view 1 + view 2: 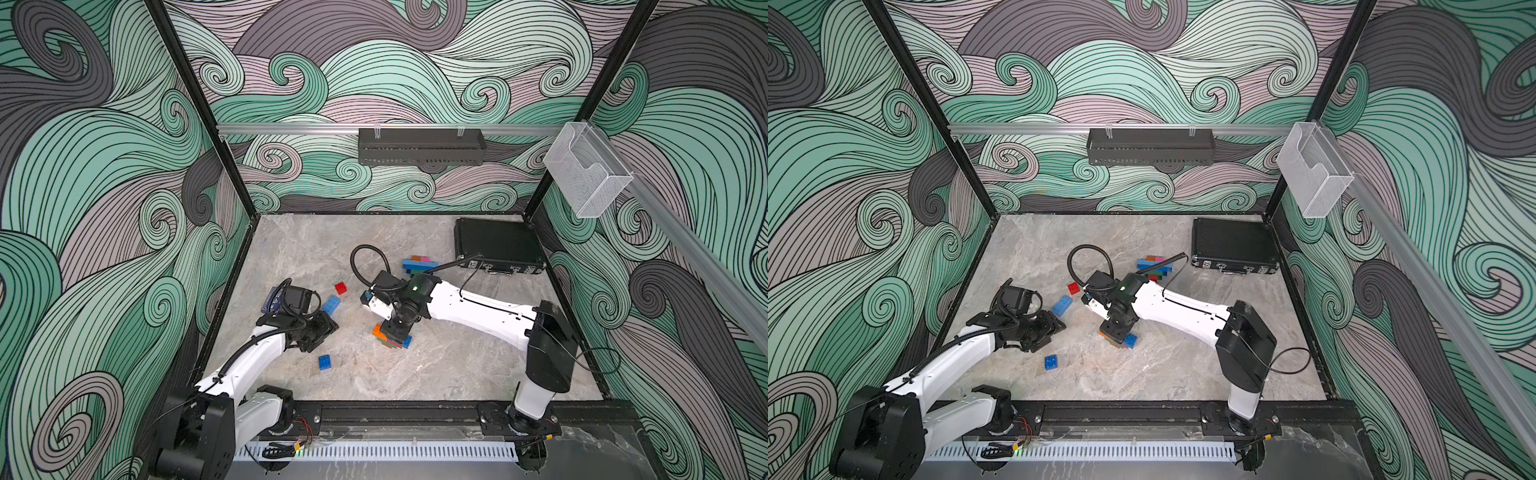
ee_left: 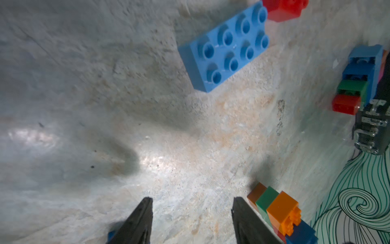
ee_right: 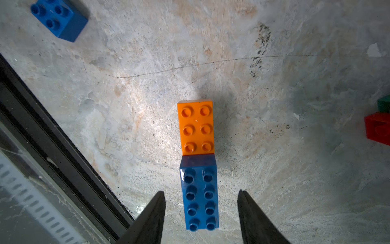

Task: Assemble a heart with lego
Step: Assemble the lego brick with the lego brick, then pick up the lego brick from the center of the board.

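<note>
The lego lies in several places on the marbled floor. A small stack (image 1: pixel 390 337) of orange, green, red and dark blue bricks stands in the middle. Its orange brick (image 3: pixel 196 126) and dark blue oblong brick (image 3: pixel 199 198) face the right wrist camera. My right gripper (image 3: pixel 201 191) is open right above it, its fingers apart from the blue brick on both sides. My left gripper (image 2: pixel 192 198) is open and empty just left of the stack (image 2: pixel 274 207). A larger joined cluster (image 1: pixel 419 264) lies farther back.
Loose bricks: red (image 1: pixel 340 287), light blue (image 1: pixel 331 304) and dark blue (image 1: pixel 324 361). A black case (image 1: pixel 498 249) sits at the back right. A flat dark blue card box (image 1: pixel 272 299) is partly hidden behind the left arm. A black rail (image 3: pixel 52 135) edges the front.
</note>
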Action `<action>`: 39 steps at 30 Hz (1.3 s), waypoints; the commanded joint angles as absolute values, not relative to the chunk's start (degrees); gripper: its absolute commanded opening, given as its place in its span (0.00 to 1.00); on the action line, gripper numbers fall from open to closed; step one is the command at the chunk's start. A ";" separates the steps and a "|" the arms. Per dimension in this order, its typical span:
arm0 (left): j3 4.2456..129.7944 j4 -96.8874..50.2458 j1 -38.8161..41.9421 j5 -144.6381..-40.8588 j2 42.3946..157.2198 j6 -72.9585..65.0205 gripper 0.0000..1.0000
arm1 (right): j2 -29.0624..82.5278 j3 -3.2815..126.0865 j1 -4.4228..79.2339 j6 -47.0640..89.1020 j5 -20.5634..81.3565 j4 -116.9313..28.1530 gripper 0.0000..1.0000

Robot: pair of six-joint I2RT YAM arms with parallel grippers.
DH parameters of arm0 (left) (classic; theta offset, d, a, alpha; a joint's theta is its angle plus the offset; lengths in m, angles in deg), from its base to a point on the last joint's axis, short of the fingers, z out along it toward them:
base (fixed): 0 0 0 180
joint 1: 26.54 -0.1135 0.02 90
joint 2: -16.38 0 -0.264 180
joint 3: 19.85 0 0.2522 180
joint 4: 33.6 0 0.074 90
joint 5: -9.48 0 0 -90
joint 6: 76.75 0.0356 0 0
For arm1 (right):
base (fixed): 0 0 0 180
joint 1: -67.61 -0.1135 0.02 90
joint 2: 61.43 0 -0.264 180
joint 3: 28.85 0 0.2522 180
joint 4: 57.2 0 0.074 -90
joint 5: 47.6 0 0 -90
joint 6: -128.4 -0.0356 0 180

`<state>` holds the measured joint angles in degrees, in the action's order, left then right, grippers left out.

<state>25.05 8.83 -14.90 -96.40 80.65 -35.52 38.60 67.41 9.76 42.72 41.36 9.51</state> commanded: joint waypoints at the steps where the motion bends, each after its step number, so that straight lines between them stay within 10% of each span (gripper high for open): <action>1: 28.93 7.82 -15.42 -91.25 84.86 -36.48 0.62 | 36.04 65.12 10.56 43.37 39.75 8.31 0.58; 39: 53.29 18.56 -15.46 -82.42 115.72 -17.73 0.57 | 32.53 58.48 12.96 44.03 36.90 4.21 0.58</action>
